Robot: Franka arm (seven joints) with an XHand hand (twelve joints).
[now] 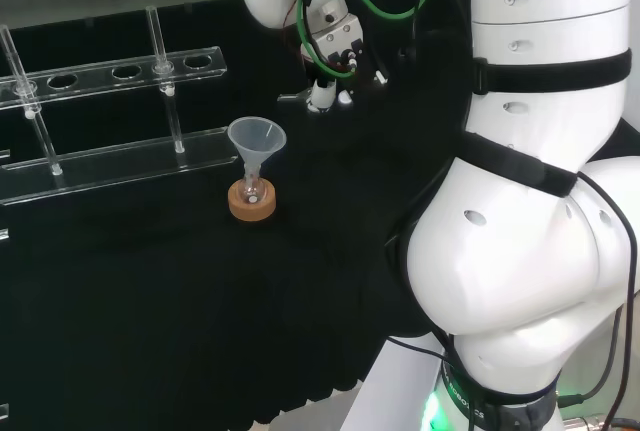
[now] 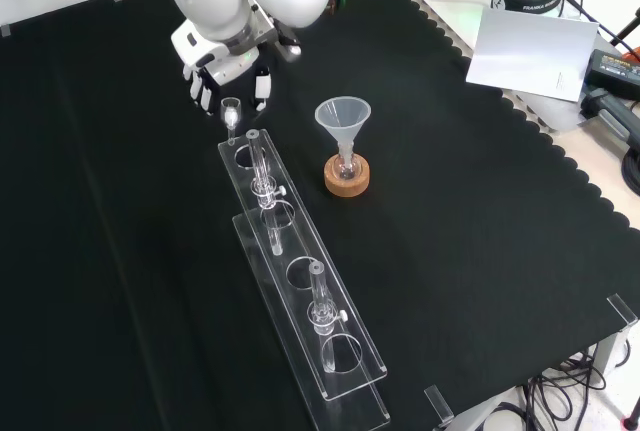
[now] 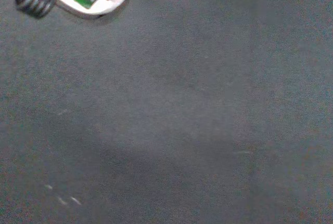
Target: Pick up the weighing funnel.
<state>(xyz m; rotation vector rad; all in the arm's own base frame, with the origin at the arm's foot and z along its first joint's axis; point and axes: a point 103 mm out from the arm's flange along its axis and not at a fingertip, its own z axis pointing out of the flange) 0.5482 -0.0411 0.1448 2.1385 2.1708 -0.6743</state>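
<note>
In your front view, the hand [image 2: 228, 63] hung right over the weighing funnel [image 2: 232, 108], toward the far edge of the cloth [image 2: 480, 251], just past the far end of the clear rack [image 2: 300, 281]. You could not tell if the hand was closed on it. The funnel [image 2: 343, 121] stood nearer the middle.
</note>
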